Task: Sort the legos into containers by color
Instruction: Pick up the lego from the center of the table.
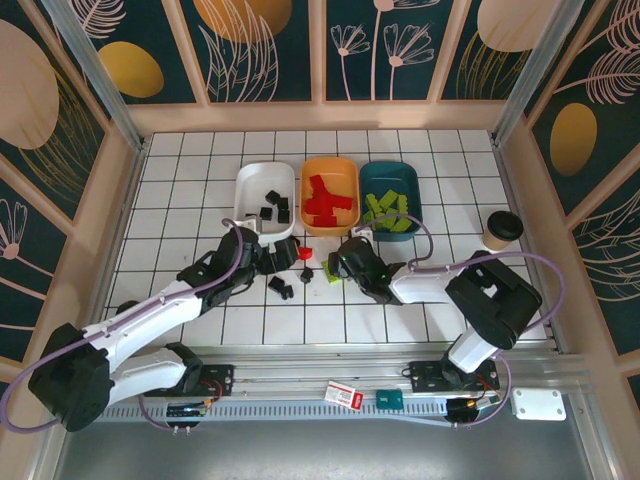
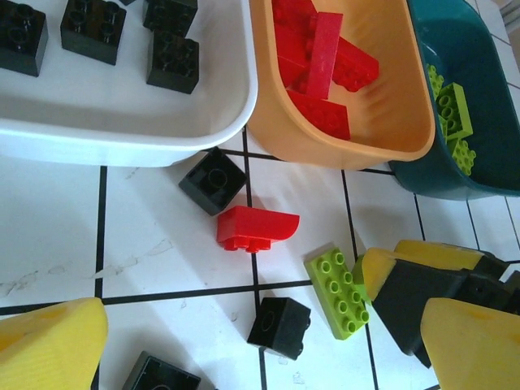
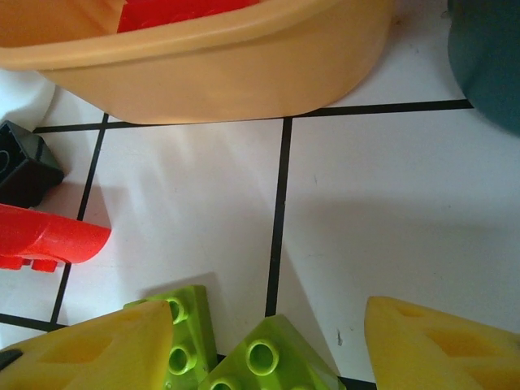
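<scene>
By rt hand [image 3: 268, 325], green legos [image 3: 195, 333], clearest wrist-cam

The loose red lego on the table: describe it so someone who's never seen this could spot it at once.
Find the orange plastic tray, the middle of three trays on the white tiled table. Just off its near left corner lies one small red plastic brick. It is the only red piece outside a tray, with one rounded end, between a black cube and a lime-green brick.
</scene>
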Available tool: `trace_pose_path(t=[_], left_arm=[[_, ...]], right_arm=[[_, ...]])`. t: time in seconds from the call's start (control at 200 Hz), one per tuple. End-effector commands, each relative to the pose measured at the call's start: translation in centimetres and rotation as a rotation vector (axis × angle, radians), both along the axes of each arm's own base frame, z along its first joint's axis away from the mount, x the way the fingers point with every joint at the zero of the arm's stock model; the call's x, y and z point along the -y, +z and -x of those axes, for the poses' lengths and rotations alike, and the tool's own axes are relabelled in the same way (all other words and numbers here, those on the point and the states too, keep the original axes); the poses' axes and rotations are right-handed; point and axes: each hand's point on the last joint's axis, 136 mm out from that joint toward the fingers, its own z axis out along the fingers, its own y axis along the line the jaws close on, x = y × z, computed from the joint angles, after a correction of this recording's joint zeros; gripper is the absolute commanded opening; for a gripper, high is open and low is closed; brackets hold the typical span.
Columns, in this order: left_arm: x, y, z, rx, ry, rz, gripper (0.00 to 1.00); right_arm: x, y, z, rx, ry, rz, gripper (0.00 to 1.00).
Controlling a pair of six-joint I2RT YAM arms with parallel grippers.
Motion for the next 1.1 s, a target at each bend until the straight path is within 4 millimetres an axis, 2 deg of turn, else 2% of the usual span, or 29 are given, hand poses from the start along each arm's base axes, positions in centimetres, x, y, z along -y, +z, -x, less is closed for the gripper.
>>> trace_pose_path(t=[0.0,0.175,0.315,0.415,0.591,0.696,0.786,0.931,0.986,1.096], left_arm=[[-0.3,0.1,0.2,0.01,0.018,0.016,0.98],[-0.5,0.2,0.3,0.02,0.021,0.008,0.99],[-0.5,0.1,0.2,0.021,0.018,0.005,0.99],[-0.5,0.0,0.2,0.02,0.018,0.001,0.98],[-0.5,-0.3,0.2,0.015,0.018,-0.003,0.99],[-0.6,-0.6,0.3,0.009,0.019,-0.007,0.98],[-0.6,-1.0,0.3,0.001,0.019,-0.014,0.98],[-0.5,-1.2,0.1,-0.004,0.018,-0.019,0.99],[-0.4,-1.2,0.1,-0.004,0.016,-0.022,0.98],[-0.5,-1.3,0.0,-0.003,0.021,-0.029,0.98]], right_arm=[[0.7,-0.6,0.3,-0.014,-0.041,0.05,0.61],[3.5,-2.3,1.8,-0.064,-0.095,0.123,0.56],[5.1,-1.6,2.4,-0.048,-0.13,0.133,0.55],[4.7,-1.4,2.5,-0.051,-0.098,0.129,0.58],[3.8,-3.1,2.7,-0.105,-0.057,0.159,0.61],[3.5,-3.6,2.9,-0.122,-0.043,0.159,0.6],[3.5,-3.6,3.1,-0.123,-0.028,0.157,0.55],[3.6,-2.6,2.9,-0.092,-0.027,0.157,0.39],[3.7,-1.6,2.7,-0.069,-0.026,0.145,0.33],[3.8,1.2,2.1,-0.004,-0.026,0.116,0.27]])
